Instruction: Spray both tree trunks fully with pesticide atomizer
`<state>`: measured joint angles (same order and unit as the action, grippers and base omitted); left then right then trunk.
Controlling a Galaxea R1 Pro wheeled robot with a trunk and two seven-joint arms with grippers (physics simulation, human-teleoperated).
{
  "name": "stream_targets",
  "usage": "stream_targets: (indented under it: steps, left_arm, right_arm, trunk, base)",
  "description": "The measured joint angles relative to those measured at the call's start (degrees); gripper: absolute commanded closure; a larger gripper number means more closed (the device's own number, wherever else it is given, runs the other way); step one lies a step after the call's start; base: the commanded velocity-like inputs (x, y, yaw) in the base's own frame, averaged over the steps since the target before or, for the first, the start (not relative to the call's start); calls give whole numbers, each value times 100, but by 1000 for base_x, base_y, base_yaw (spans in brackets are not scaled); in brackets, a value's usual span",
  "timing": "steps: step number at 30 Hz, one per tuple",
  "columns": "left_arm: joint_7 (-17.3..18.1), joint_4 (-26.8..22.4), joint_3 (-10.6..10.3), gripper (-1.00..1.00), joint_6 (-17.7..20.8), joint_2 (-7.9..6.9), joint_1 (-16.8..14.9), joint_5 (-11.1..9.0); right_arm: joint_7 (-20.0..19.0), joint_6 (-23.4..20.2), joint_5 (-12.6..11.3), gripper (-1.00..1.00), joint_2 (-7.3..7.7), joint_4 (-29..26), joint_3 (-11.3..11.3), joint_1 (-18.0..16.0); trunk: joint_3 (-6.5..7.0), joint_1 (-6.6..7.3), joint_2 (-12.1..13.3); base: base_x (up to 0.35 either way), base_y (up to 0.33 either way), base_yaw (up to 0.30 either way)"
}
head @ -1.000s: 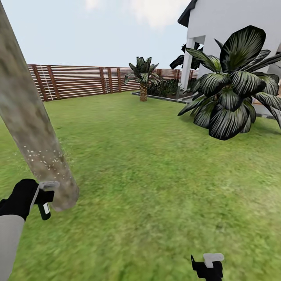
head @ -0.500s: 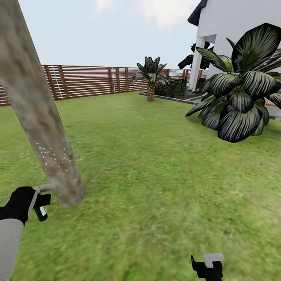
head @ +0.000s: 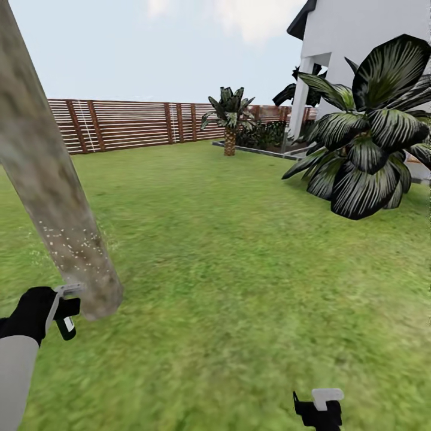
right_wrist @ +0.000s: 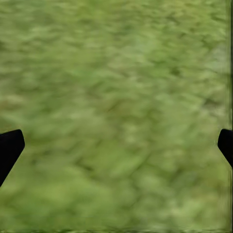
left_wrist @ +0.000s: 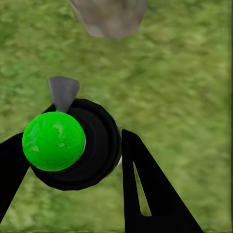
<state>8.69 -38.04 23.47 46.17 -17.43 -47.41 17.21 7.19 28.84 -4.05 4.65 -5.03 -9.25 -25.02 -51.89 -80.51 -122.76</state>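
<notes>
Our left tool grips the pesticide atomizer just beside the white-specked tree trunk; our right tool hangs wide open above the lawn.

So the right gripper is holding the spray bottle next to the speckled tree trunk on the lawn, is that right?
Not quite: the left gripper holds the spray bottle beside the speckled tree trunk, as the head view shows. The right gripper hangs with open jaws over the lawn.

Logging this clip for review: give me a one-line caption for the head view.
Left claw holds the pesticide atomizer beside a white-speckled tree trunk on the lawn.
</notes>
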Motion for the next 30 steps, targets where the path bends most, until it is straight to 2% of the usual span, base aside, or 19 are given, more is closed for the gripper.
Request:
stream_targets:
  steps: [4, 7, 9, 12, 13, 15, 16, 18, 19, 20, 21, 23, 25, 27, 30]
  left_arm:
    - [20, 221, 9, 100, -39, -8, 15, 5]
    - [63, 323, 0, 100, -107, -17, 272, 5]
    - [86, 348, -20, 100, -368, -14, 480, -1]
    - [307, 355, -100, 100, -1073, -10, 808, 1]
    - [550, 354, -264, 100, -1382, -14, 933, -8]
    - [1191, 332, -878, 100, -2106, -40, 1211, 5]
    - [1389, 324, -1102, 100, -2383, -45, 1304, 30]
    - [1771, 346, -1637, 100, -3145, -53, 1494, 70]
    - [1862, 355, -1778, 100, -3362, -56, 1525, 109]
    - [2048, 367, -1990, 100, -3630, -55, 1551, 220]
    - [2359, 382, -2199, 100, -3869, -40, 1566, 416]
    - [2863, 394, -2413, 100, -4128, -11, 1575, 635]
    - [3174, 393, -2544, 100, -4233, 69, 1578, 704]
    - [3260, 389, -2843, 100, -4264, 193, 1580, 720]
    - [3319, 401, -2851, 100, -4292, 211, 1679, 641]
  right_arm:
    - [0, 0, -1, -100, 0, 0, 0, 0]
    - [-7, -3, -1, -100, 0, 0, 1, 0]
    - [-13, -5, 10, -100, 0, -5, 0, 0]
    - [-40, -11, 162, -100, -12, -27, -49, 0]
    - [-61, -13, 362, -100, -15, -53, -180, -2]
    - [-193, -16, 970, -100, -22, -237, -604, -7]
    - [-287, -22, 1210, -100, -24, -385, -711, -8]
    - [-811, -130, 1808, -100, -15, -892, -880, -7]
    - [-1078, -240, 1938, -100, -7, -1040, -899, -6]
    - [-1563, -482, 2035, -100, 5, -1213, -906, -28]
    - [-2052, -763, 2078, -100, 18, -1363, -906, -100]
    - [-2720, -1134, 2102, -100, 80, -1591, -898, -332]
    - [-3469, -1420, 2117, -100, 111, -1751, -893, -645]
    - [-4199, -1532, 2122, -100, 118, -1904, -889, -884]
    - [-4184, -1507, 2091, -100, 21, -1950, -879, -906]
  trunk:
    - [0, 0, 0]
    - [-1, -1, 0]
    - [-1, -1, 0]
    - [0, 0, 0]
    - [-1, -1, 0]
    - [-1, -1, 0]
    - [0, 0, 0]
    - [0, 0, 0]
    - [0, 0, 0]
    - [0, 0, 0]
    - [0, 0, 0]
    - [1, 2, 0]
    - [1, 3, 0]
    - [1, 3, 0]
    - [1, 3, 0]
  base:
    - [-298, -130, 0]
    - [-304, -124, 0]
    - [-305, -123, 0]
    - [-305, -123, 0]
    - [-305, -119, 0]
    - [-306, -108, 0]
    - [-309, -91, 0]
    - [-311, -47, 0]
    - [-313, -19, 0]
    - [-308, -10, 0]
    - [-247, -6, 0]
    - [-95, -2, 0]
    - [-25, -1, 0]
    - [-4, 0, 0]
    - [0, 0, 0]
